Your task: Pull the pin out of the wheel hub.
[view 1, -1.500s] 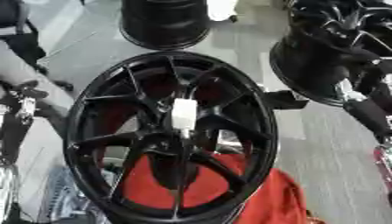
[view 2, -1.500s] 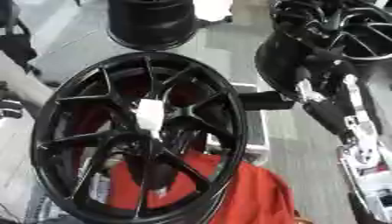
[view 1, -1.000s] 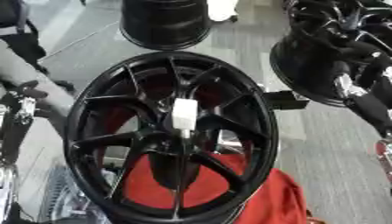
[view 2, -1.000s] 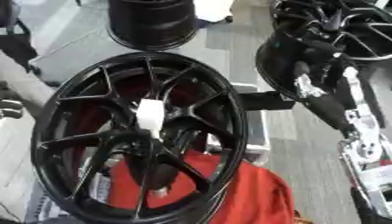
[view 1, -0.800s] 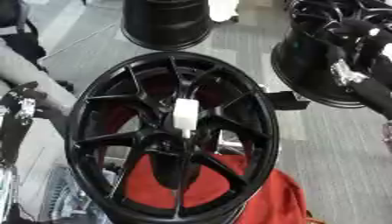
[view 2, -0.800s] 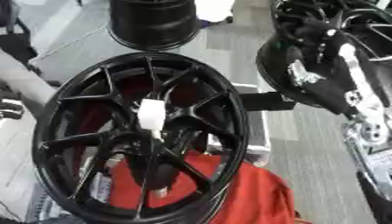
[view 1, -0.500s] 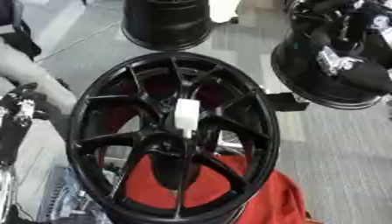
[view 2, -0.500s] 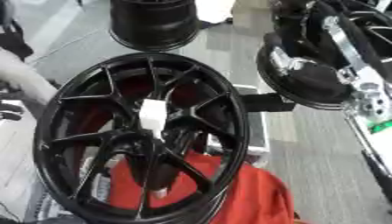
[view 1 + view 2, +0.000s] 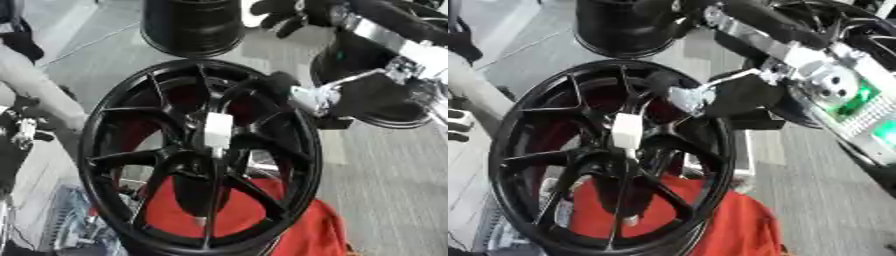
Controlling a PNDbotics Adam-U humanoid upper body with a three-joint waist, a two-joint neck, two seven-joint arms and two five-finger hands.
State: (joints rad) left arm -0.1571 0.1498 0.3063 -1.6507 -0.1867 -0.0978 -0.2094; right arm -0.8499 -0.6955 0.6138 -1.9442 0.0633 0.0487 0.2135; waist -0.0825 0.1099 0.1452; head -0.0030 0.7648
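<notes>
Left eye view shows the black wheel hub (image 9: 201,155) lying face up, over a red cloth (image 9: 254,220) that shows through its spokes. At its centre stands the pin (image 9: 217,131), a pale blocky piece sticking out of the hub's middle, untouched.

The right hand (image 9: 289,12) comes in from the upper right, over the rim's upper right edge and well apart from the pin. Its fingers (image 9: 262,7) look spread and relaxed, grasping nothing, though they are dark against dark wheels and hard to read. The arm's silver and white forearm crosses in front of the other wheels (image 9: 627,25) behind. The left hand shows at the far left edge of both views.

The step in hand appears to be the reach. To do it well, the hand should come down past the rim and between the spokes without knocking the hub, since it lies face up and may rock. The fingers ought to close on the pin's pale sides. A pull straight along the pin's own axis, toward the camera, seems best; a sideways tug could jam it.
</notes>
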